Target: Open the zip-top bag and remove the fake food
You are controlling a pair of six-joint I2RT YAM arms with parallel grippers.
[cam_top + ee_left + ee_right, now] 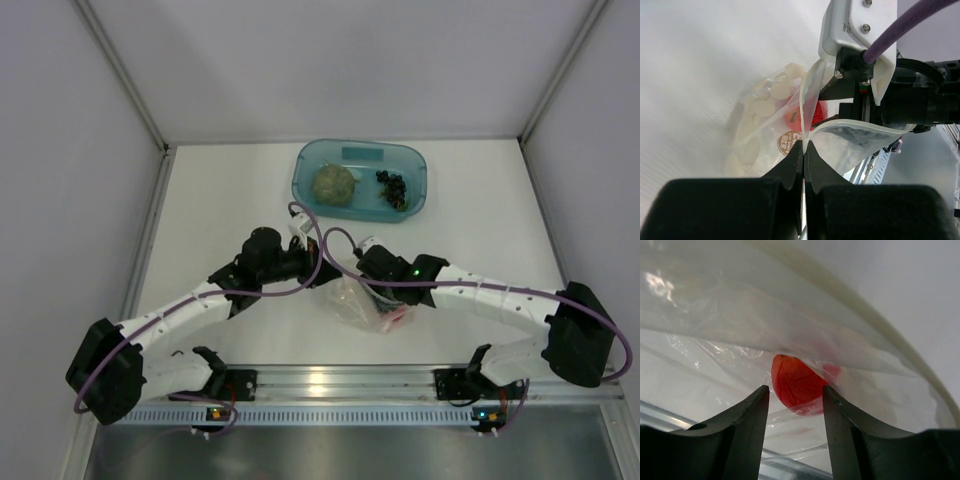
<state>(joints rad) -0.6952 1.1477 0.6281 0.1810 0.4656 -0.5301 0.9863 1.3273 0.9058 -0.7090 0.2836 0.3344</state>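
The clear zip-top bag (pixel 352 300) lies between my two arms near the front of the table. My left gripper (pixel 318 268) is shut on the bag's top edge (pixel 804 142) and holds one wall up. My right gripper (pixel 376 293) is open and reaches into the bag's mouth. Its fingertips stand on either side of the red round fruit (pixel 796 382), just short of it, and the plastic (pixel 740 315) drapes over it. The fruit also shows in the left wrist view (pixel 796 119). The olive-green leafy ball (pixel 334 185) and the dark grape bunch (pixel 393 189) lie in the teal tray (pixel 415 160).
The teal tray stands at the back centre of the table. White walls close in the left, right and back. A metal rail (pixel 330 380) with the arm bases runs along the near edge. A round brown label (pixel 787 141) shows on the bag.
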